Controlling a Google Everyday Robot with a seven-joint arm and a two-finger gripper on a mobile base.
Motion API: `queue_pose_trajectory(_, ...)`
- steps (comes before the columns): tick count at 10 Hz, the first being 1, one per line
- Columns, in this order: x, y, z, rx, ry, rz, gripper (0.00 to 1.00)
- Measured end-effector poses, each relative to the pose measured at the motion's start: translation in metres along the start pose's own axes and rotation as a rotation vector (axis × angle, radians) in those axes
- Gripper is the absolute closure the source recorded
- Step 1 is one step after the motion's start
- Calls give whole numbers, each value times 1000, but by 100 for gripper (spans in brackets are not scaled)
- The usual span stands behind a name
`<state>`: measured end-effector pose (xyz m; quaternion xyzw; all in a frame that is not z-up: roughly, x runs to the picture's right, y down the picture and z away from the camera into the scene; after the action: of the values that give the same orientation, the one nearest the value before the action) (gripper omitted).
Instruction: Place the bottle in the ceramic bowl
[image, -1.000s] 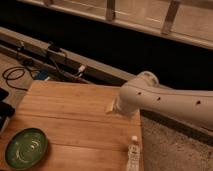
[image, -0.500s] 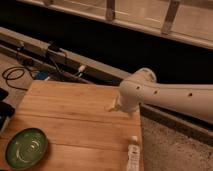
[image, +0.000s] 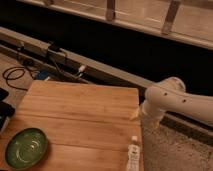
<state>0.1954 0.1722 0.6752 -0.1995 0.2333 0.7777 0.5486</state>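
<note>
Camera view: ceramic bowl (image: 16, 144) lower left sits empty, bottle (image: 133, 155) lies bottom centre-right, gripper centre-right, part open, holding neither

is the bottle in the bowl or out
Out: the bottle sits at the board's right edge, apart from the empty ceramic bowl. The gripper is in view at the arm's end, right.

Rectangular table top of pale wooden planks (image: 85, 107), matt with visible grain. Shallow round green ceramic bowl (image: 25, 147), glossy with light swirl reflections; small slim whitish translucent plastic bottle (image: 133, 155), smooth, white-capped. White robot arm (image: 175, 102), smooth hard shell with slight sheen, its gripper in view; speckled grey floor (image: 175, 150), rough-looking.
</note>
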Motion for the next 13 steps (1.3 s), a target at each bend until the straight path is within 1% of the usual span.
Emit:
queue_pose_trajectory(1, 5, -13, 2, 13, 13, -6, 35)
queue_pose_trajectory(2, 6, -17, 2, 17, 17, -8, 35)
queue_pose_trajectory(5, 6, -14, 3, 16, 17, -13, 35)
queue_pose_trajectory(6, 7, -14, 4, 13, 23, -11, 35)
queue_pose_trajectory(7, 12, -11, 9, 10, 39, -14, 35)
queue_pose_trajectory(8, 21, -6, 15, 2, 53, -23, 35)
queue_pose_trajectory(10, 49, -6, 22, -12, 90, -12, 35)
queue_pose_trajectory(11, 58, -3, 26, -22, 106, -12, 35)
queue_pose_trajectory(13, 68, 3, 35, -36, 137, -18, 35)
